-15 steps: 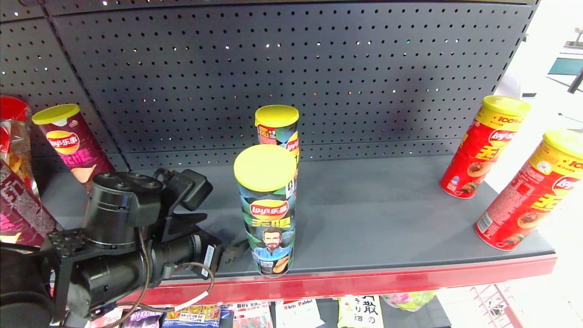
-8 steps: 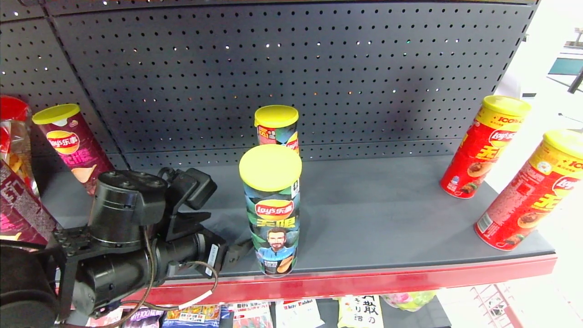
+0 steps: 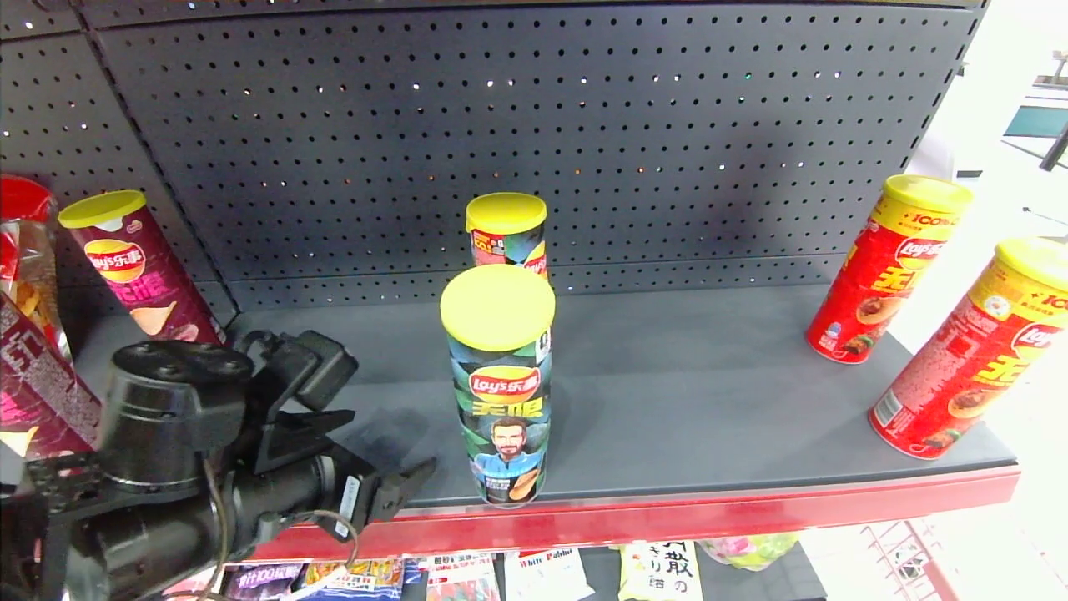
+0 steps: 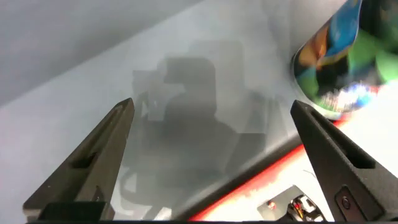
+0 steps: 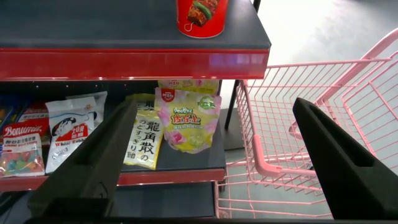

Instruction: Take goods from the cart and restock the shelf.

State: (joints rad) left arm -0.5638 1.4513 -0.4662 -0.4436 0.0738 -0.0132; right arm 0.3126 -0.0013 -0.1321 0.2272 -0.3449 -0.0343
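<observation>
Head view: can (image 3: 501,392) near end effector (image 3: 407,488)

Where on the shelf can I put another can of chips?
The biggest bare stretch of shelf lies between the front green can and the back red can. A smaller patch lies between the purple can and the front green can, but the left gripper hangs open at its front edge. The far left is crowded with purple cans.
</observation>
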